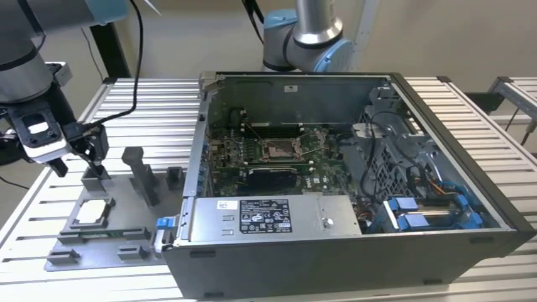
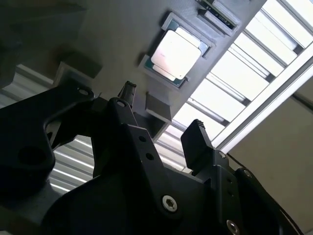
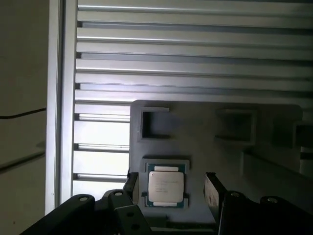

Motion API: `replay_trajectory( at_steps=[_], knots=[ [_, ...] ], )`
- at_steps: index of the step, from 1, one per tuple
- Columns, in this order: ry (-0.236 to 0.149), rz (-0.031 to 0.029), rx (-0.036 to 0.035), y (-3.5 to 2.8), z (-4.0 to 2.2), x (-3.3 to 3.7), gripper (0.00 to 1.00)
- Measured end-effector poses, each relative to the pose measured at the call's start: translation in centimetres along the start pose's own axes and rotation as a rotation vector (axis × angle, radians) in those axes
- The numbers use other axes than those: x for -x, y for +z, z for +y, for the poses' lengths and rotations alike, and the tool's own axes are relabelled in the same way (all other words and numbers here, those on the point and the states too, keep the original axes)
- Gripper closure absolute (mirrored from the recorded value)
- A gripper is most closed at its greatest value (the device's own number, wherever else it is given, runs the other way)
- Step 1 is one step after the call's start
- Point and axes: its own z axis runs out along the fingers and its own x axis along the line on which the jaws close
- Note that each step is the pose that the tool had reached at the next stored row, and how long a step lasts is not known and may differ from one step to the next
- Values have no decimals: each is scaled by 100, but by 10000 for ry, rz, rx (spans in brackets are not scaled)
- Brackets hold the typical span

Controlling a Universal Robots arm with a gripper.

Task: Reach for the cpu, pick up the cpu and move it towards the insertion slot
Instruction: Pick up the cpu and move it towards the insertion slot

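Pincer [image 2: 161, 110] released and empty, fingers spread, hovering over the grey tray [image 3: 205, 132] on the tabletop [image 3: 195, 49]. The cpu [image 3: 166, 185] lies flat in its tray recess, untouched, lined up between the 2 fingers in the first wrist view. Insertion slot [image 1: 277, 150] is well apart, inside the computer case [image 1: 353, 251]. Risk: an off-centre descent puts a fingertip on the recess rim and tilts the chip. The upright blocks [image 1: 138, 170] nearby could snag.
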Motion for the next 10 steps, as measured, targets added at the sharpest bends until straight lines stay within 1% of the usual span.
replay_trajectory(
  at_steps=[3, 7, 10],
  knots=[
    [0, -1, 1, 39, -42, 0, 0],
    [-1, -1, 1, 85, -125, -2, 0],
    [0, -2, 1, 136, -144, -2, 0]
  ],
)
